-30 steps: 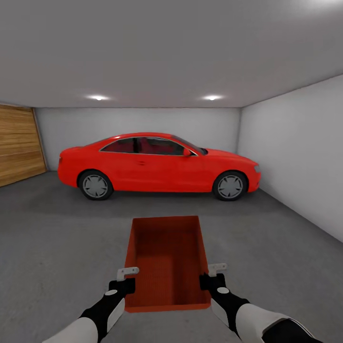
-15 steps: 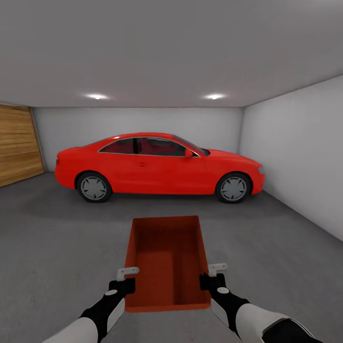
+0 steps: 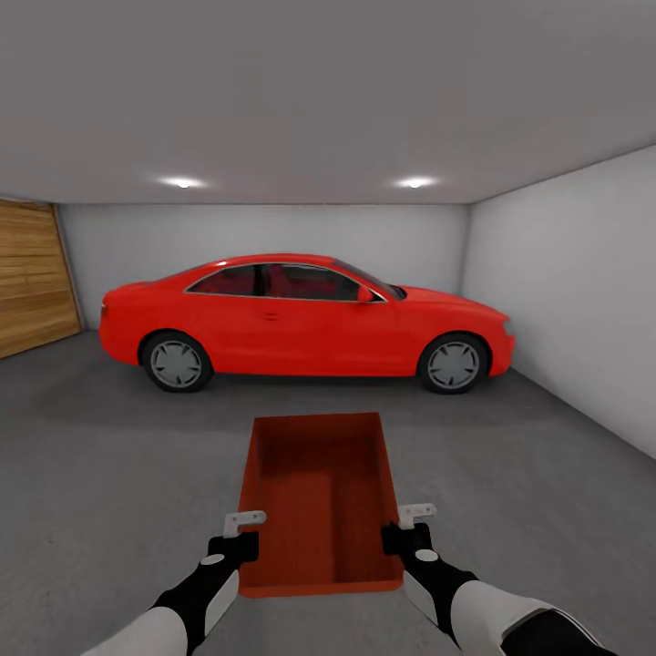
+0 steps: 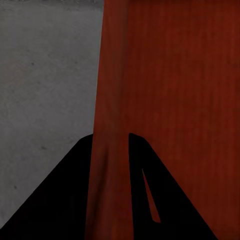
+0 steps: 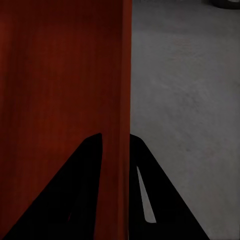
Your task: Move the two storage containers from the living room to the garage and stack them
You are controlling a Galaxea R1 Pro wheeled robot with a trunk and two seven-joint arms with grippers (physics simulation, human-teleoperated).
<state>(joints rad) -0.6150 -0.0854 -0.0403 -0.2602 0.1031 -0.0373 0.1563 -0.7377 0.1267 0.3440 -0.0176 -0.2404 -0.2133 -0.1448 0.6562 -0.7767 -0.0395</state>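
You face garage: white-grey walls, plank wall at left, dark speckled floor. Red car parked broadside ahead, well apart from you. Orange-red storage container held out in front, above floor, open side up. Left tool clamps its left wall; right tool clamps its right wall, each wall between black fingers in wrist views.
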